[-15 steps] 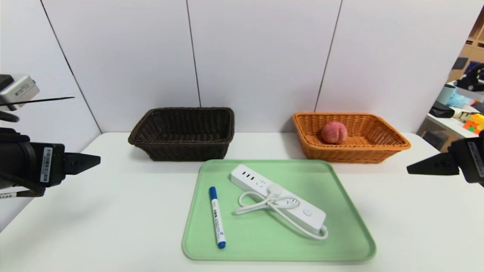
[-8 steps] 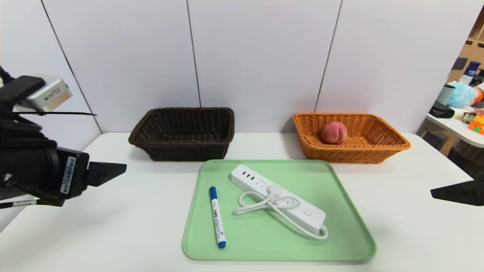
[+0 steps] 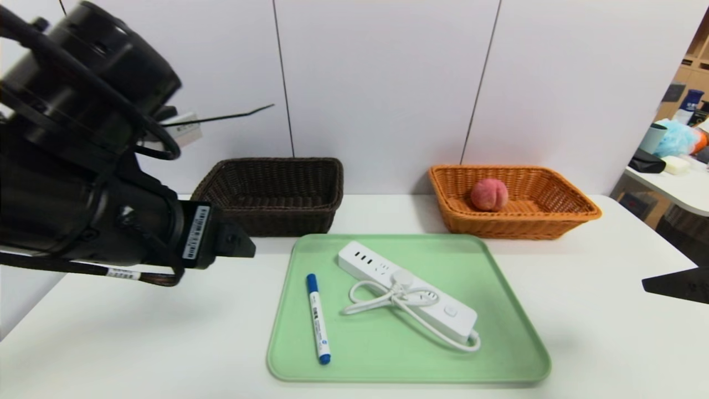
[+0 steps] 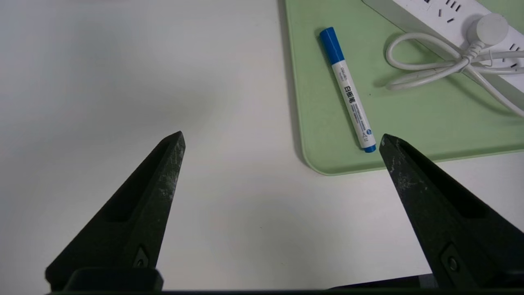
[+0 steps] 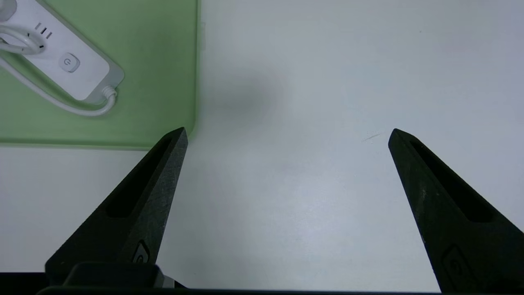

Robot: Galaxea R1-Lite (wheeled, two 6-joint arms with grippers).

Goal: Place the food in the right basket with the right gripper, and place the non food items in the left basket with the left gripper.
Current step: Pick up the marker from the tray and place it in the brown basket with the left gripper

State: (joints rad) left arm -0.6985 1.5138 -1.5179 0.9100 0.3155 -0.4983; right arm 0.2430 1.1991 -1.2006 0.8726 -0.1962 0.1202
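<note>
A pinkish-red peach point(image 3: 489, 194) lies inside the orange basket point(image 3: 576, 213) at the back right. The dark brown basket point(image 3: 243, 216) at the back left holds nothing I can see. On the green tray point(image 3: 498, 310) lie a white marker with blue cap point(image 3: 318, 326) point(image 4: 348, 89) and a white power strip point(image 3: 407, 288) point(image 5: 61, 61) with bundled cord. My left gripper point(image 3: 246, 246) point(image 4: 282, 137) hangs open above the bare table just left of the tray, near the marker. My right gripper point(image 3: 651, 285) point(image 5: 288, 133) is open over the table right of the tray, holding nothing.
The white table point(image 3: 166, 343) stretches out on both sides of the tray. A white panelled wall stands close behind the baskets. At the far right a side table point(image 3: 681, 188) carries clutter.
My left arm has swung in from the left edge toward the tray, its gripper staying open. My right gripper has drawn back and lower toward the right edge. The objects have not moved.
</note>
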